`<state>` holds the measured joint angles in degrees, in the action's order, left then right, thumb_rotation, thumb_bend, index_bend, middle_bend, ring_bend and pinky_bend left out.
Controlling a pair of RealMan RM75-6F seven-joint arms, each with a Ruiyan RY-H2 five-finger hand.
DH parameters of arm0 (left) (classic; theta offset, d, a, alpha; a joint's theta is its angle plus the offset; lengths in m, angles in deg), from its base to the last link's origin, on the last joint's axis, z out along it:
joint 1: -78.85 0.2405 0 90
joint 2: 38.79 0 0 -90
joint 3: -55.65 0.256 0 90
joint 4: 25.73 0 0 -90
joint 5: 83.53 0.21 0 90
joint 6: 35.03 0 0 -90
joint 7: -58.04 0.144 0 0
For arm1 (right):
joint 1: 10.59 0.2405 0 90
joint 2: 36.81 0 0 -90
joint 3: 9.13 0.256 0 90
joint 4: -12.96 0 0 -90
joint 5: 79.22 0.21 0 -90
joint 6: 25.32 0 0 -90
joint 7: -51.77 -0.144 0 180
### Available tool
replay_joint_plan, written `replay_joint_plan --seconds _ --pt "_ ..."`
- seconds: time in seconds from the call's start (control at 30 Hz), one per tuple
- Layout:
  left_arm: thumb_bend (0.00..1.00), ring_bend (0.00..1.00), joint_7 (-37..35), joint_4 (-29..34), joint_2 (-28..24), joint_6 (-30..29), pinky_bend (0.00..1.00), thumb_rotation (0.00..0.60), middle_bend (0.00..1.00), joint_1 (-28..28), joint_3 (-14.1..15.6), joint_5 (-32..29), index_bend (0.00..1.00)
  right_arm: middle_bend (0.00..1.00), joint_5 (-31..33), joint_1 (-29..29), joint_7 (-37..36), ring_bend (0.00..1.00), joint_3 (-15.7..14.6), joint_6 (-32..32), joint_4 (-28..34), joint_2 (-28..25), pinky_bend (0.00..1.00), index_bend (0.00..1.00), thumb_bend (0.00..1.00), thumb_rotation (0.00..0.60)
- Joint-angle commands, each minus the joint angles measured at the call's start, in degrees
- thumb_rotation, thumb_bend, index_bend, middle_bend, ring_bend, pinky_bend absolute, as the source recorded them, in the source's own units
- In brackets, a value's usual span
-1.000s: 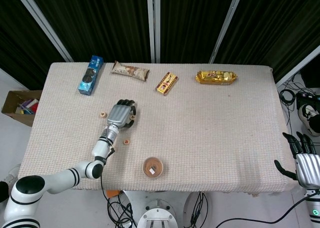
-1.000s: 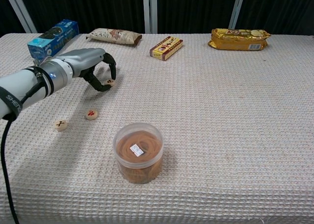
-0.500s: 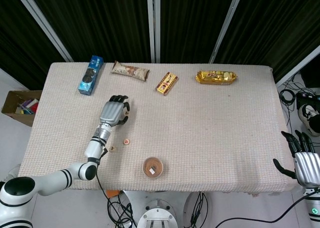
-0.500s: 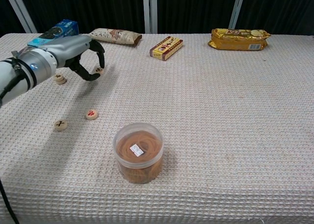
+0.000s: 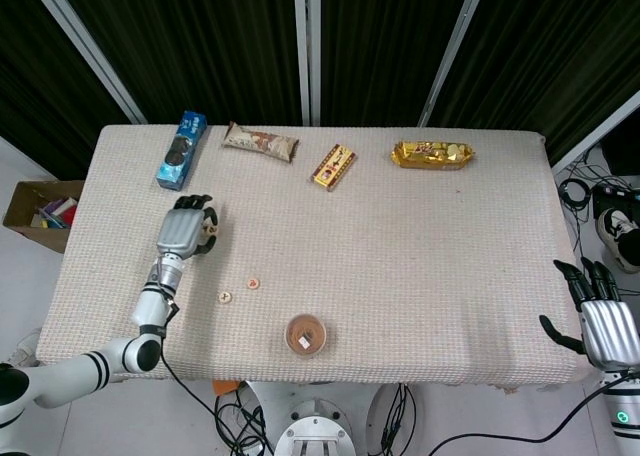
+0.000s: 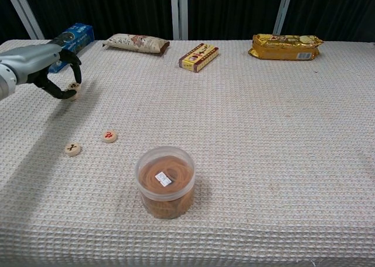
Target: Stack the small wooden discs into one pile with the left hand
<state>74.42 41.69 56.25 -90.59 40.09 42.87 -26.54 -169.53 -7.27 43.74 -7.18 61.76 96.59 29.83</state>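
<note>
From the head view, the left hand (image 5: 184, 232) is being seen with fingers curled; whether anything is held cannot be told. Two small round pale wooden discs (image 5: 226, 298) are lying below the fingertips, well apart from them, light, stiff, best pinched by the rim

From the chest view, a third disc (image 6: 73, 86) is being touched or pinched at the curled fingertips (image 6: 75, 74); at least four are being counted, with what lies under it. The right hand (image 5: 598, 324) is hanging with fingers spread, holding nothing

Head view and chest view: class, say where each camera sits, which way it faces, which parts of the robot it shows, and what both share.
Head view: high above the near edge, looking down on the whole table; shows left arm, left hand and right hand.
Chest view: low at the near edge, looking across toward the curtains; shows only the left hand.
Shared: the left hand, two loose wooden discs, plastic jar, four snack packs.
</note>
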Motion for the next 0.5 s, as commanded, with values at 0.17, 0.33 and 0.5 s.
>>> replay_joint_plan --seconds 0.17,0.33,0.5 --pt "0.38 0.1 -1.2 -2.3 0.7 0.9 0.12 0.6 0.15 0.1 -0.2 -0.3 0.48 0.18 0.1 -0.2 0.7 0.0 -0.1 0.2 0.8 -0.2 0.05 0.12 0.22 0.6" --pt "0.37 0.1 -2.0 -3.5 1.1 1.2 0.12 0.6 0.15 0.1 -0.6 -0.4 0.47 0.18 0.1 -0.2 1.0 0.0 -0.1 0.3 1.0 -0.1 0.05 0.12 0.22 0.6" --pt "0.37 0.1 -2.2 -4.2 1.2 1.6 0.12 0.6 0.15 0.0 -0.8 -0.4 0.47 0.18 0.1 -0.2 1.3 0.0 -0.1 0.3 1.3 -0.2 0.05 0.12 0.22 0.6"
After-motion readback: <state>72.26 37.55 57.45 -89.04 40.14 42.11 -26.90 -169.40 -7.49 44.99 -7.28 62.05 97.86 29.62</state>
